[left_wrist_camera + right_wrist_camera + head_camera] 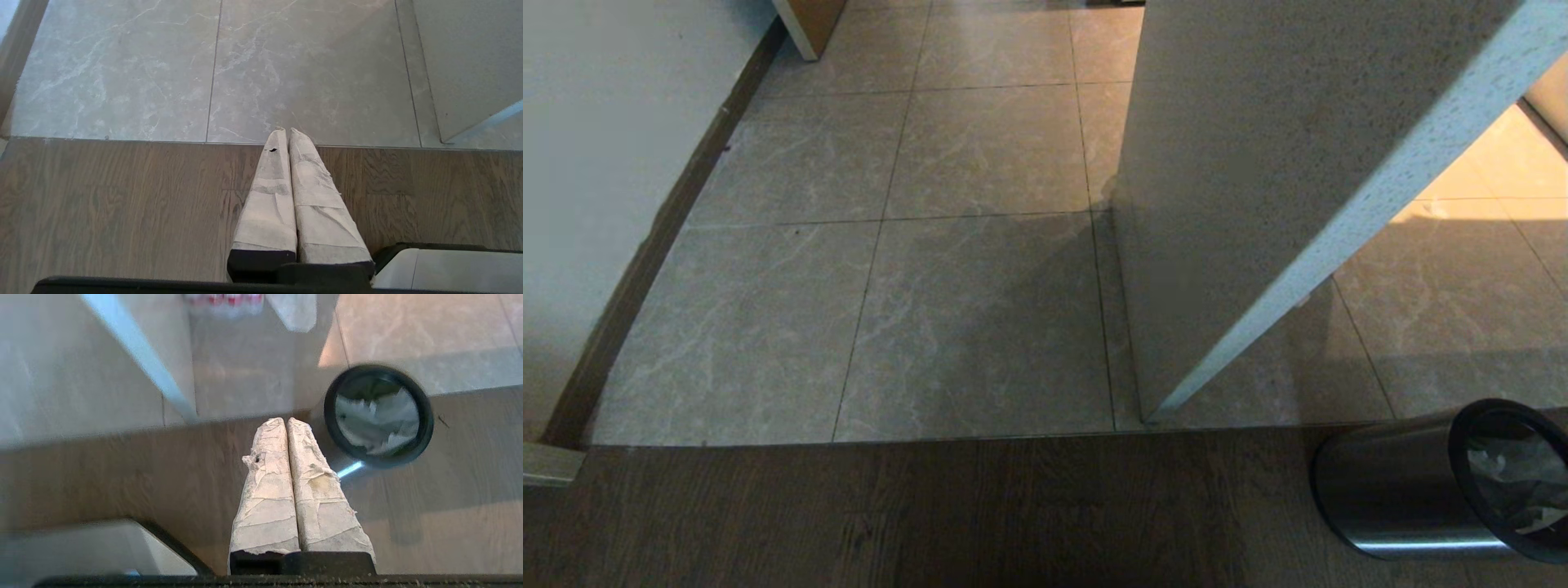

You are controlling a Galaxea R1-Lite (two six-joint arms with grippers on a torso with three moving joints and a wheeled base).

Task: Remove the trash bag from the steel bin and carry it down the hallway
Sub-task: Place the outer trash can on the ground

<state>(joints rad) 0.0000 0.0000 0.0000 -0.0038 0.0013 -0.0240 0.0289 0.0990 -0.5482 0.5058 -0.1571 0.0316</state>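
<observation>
Nothing is done yet: crumpled pale trash bag (378,420) sits inside the shiny round steel bin (1388,498), both grippers' tape-wrapped jaws pressed together, empty, hallway (980,245) carry untouched.

words: none to read | numbers: none | signs: none | red and white thing (224,299) by the wall: too blurry to read
</observation>
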